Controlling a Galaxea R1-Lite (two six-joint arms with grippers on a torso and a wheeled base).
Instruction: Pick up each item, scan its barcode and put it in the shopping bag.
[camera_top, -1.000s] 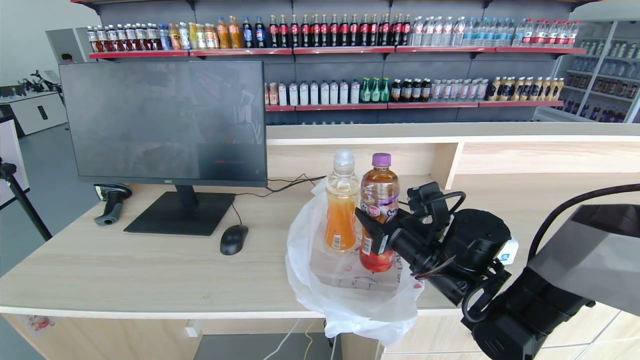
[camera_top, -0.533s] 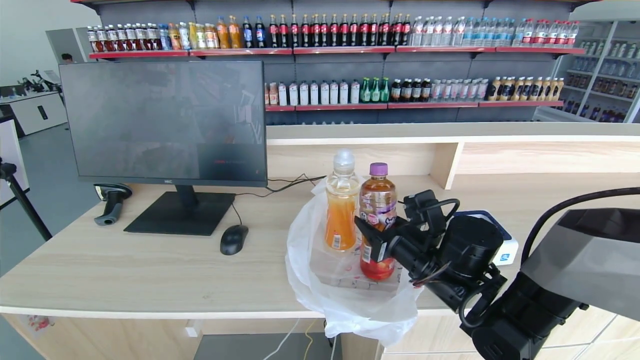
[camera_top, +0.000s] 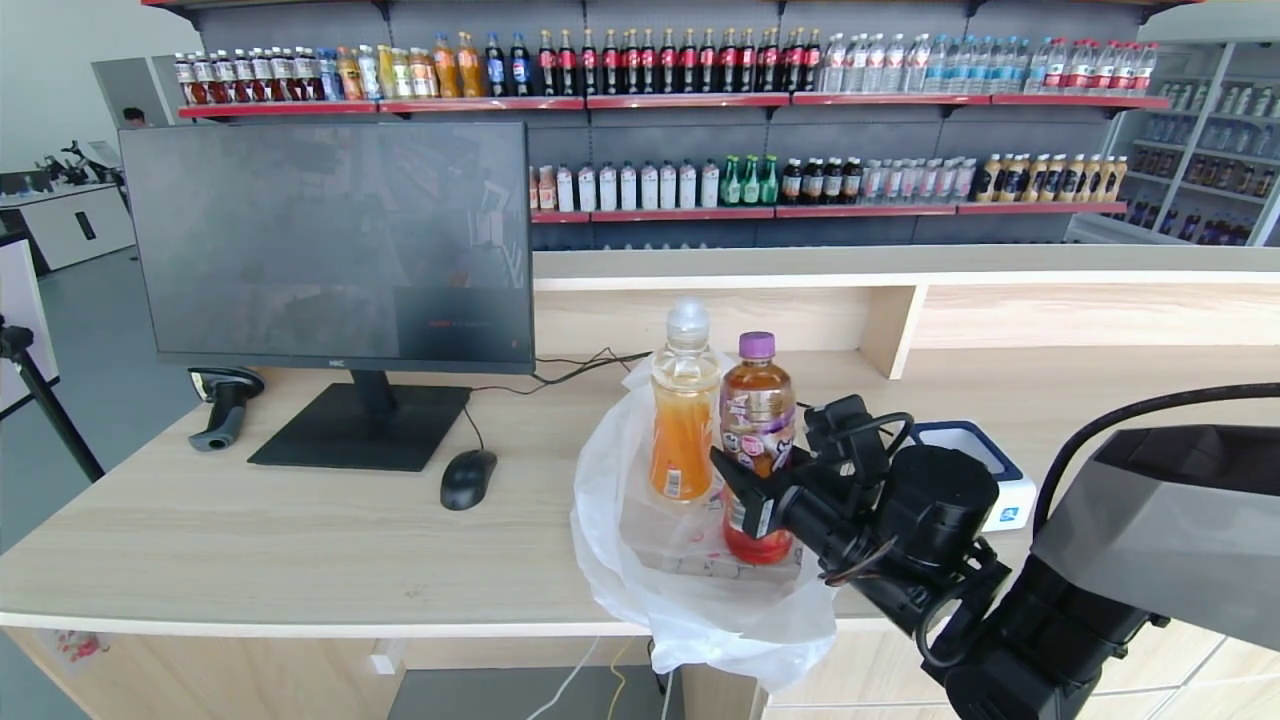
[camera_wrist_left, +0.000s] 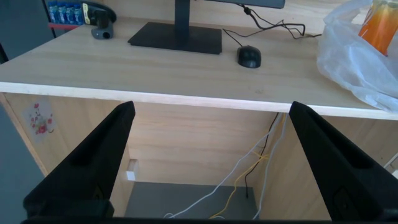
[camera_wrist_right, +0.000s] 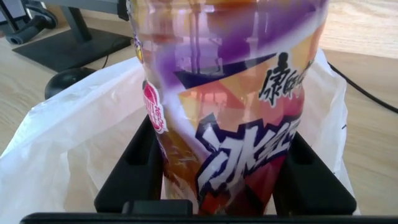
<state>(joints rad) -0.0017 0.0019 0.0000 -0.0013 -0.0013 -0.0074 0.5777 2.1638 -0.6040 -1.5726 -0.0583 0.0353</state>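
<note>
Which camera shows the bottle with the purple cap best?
The head view: the purple-cap bottle is seen from cap to base, upright in the shopping bag, with the right gripper clamped on it. The right wrist view sits close against its label, between the fingers. The left wrist view catches the bag's side.

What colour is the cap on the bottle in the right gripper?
Purple: the cap of that bottle shows best in the head view.

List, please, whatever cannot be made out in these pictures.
The purple-capped bottle: its cap is cut off by the right wrist view's edge.
The white scanner box: head view, part hidden behind the right arm.
</note>
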